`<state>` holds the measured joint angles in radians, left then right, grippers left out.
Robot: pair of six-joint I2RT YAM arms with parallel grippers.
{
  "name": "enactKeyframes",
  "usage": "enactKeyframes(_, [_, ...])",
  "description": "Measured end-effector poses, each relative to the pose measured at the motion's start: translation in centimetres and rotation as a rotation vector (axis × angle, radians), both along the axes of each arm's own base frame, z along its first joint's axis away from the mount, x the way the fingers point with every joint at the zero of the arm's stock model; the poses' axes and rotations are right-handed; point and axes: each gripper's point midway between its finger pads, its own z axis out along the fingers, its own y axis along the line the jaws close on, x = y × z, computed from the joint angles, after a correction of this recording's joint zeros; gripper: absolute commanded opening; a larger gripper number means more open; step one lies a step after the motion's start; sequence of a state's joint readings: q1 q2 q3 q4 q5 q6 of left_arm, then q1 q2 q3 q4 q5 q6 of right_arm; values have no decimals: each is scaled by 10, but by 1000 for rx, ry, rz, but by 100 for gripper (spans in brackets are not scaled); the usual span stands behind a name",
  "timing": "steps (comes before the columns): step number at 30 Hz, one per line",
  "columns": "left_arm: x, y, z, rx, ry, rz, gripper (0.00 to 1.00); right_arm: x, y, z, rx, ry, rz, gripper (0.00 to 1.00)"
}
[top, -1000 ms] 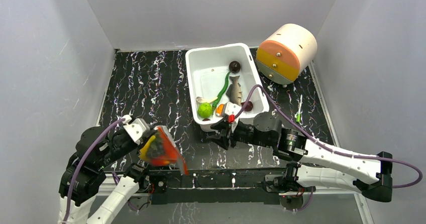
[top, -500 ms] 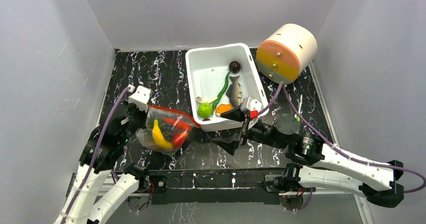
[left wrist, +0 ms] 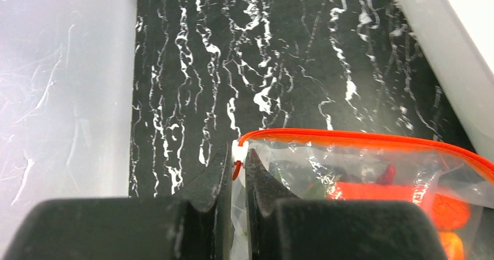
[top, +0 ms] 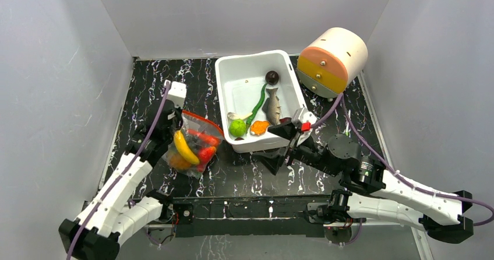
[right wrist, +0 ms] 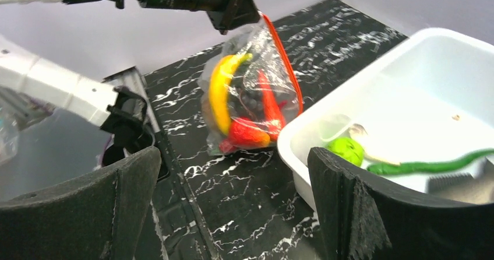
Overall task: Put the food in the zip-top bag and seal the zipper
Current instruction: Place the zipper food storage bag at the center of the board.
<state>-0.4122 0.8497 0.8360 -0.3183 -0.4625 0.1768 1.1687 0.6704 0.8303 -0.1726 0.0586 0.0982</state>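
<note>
Marbled black worktop [top: 175,91], zip-top bag [top: 195,146] held up beside the white bin [top: 230,76].
Left hand [left wrist: 237,162] pinches the zipper [left wrist: 361,137] end, food [top: 185,149] inside the bag. Right hand [top: 278,148], wide open and empty, is backing away from the strip.

The clear zip-top bag [top: 192,146] hung by one corner, red-orange zipper [left wrist: 361,139] uppermost, holding a banana [top: 185,148] (plus red pieces). A lime [top: 237,127] and fish [top: 272,104] lay in the bin [top: 240,88].
</note>
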Motion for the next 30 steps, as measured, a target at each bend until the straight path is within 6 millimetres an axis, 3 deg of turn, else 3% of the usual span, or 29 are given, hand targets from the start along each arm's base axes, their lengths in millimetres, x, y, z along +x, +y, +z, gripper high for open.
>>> enactKeyframes(3, [19,9,-5,28,-2,43,0,11,-10,-4,6,51,-89,98])
enactKeyframes(10, [59,69,-18,14,43,215,0,28,-39,-3,45,122,-263,98])
enactKeyframes(17, [83,107,-17,-3,40,299,2,36,-62,5,118,199,-383,98])
enactKeyframes(19, [83,112,-18,0,45,311,12,38,-65,6,123,214,-401,98])
enactKeyframes(22, [82,114,-18,-3,45,316,43,39,-68,0,109,239,-428,98])
enactKeyframes(24, [81,112,-19,-8,50,305,56,40,-69,-7,91,255,-442,98])
enactKeyframes(25, [80,111,-18,-13,52,299,70,41,-69,-10,83,265,-449,98])
enactKeyframes(26, [79,109,-17,-21,51,292,95,41,-68,-15,70,276,-455,98])
enactKeyframes(30, [72,99,-4,-74,18,262,98,44,-70,-33,24,329,-501,98])
